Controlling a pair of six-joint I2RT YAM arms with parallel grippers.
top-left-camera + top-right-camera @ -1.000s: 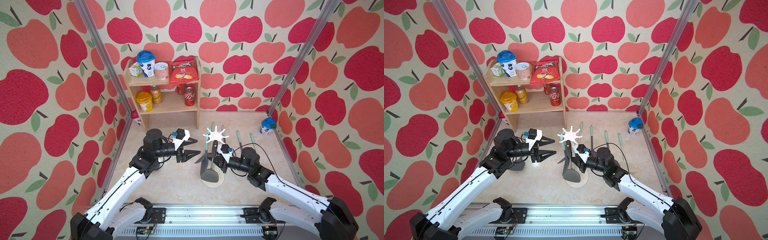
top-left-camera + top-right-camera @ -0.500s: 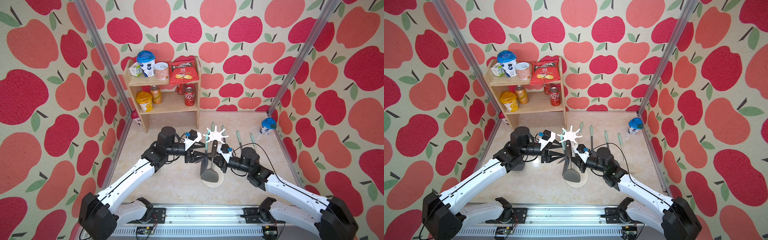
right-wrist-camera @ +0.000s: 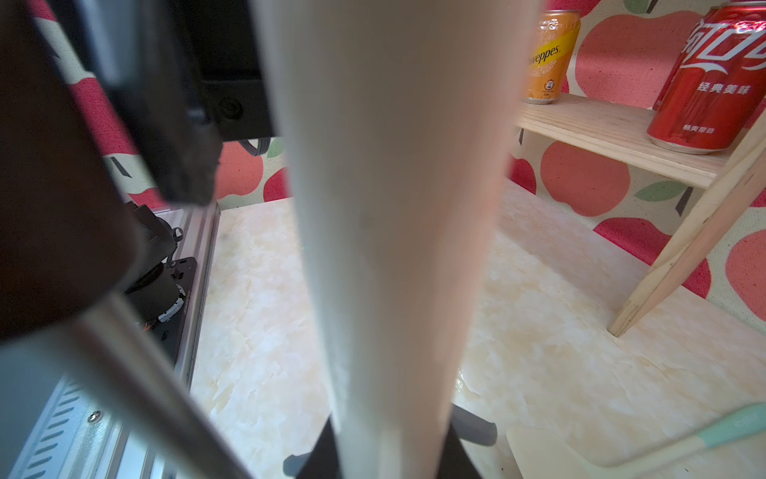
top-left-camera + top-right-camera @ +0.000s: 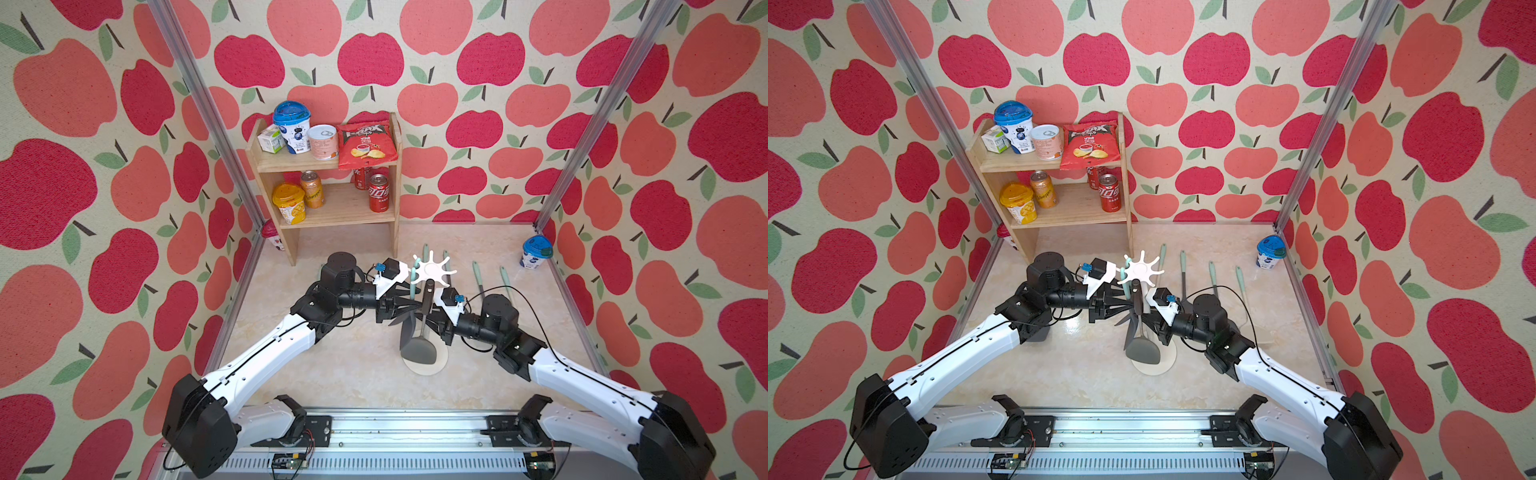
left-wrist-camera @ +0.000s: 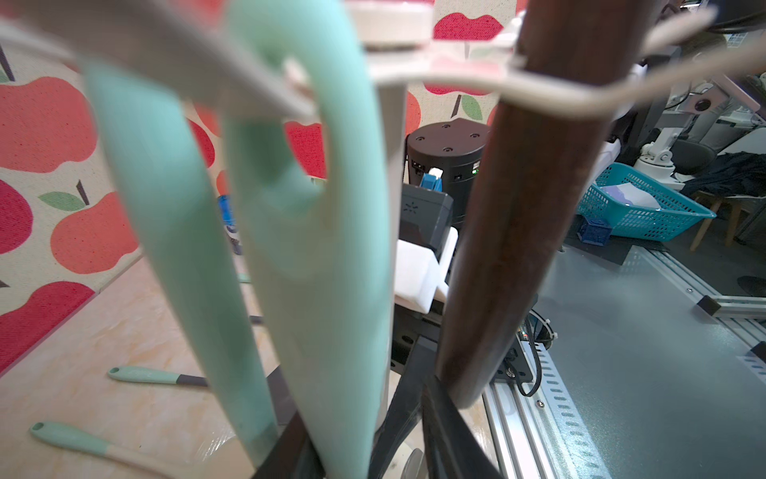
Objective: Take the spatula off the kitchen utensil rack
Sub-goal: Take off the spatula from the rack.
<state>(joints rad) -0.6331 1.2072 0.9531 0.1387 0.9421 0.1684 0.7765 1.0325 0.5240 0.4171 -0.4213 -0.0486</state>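
Grasping: my left fingers (image 5: 452,452) bracket the spatula (image 5: 323,290) (clamped? I cannot tell), right fingers (image 3: 319,464) pin the kitchen utensil rack (image 4: 432,270); next, unhook upward.

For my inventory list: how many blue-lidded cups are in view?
2. One blue-lidded cup stands on the wooden shelf's top tier; the other stands on the table by the far right corner. Others may be hidden.

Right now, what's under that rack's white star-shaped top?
Hanging beside the pole: a mint handle and a dark-handled utensil. The round base lies below, partly covered by its grey blade; whether more utensils hang there is hidden.
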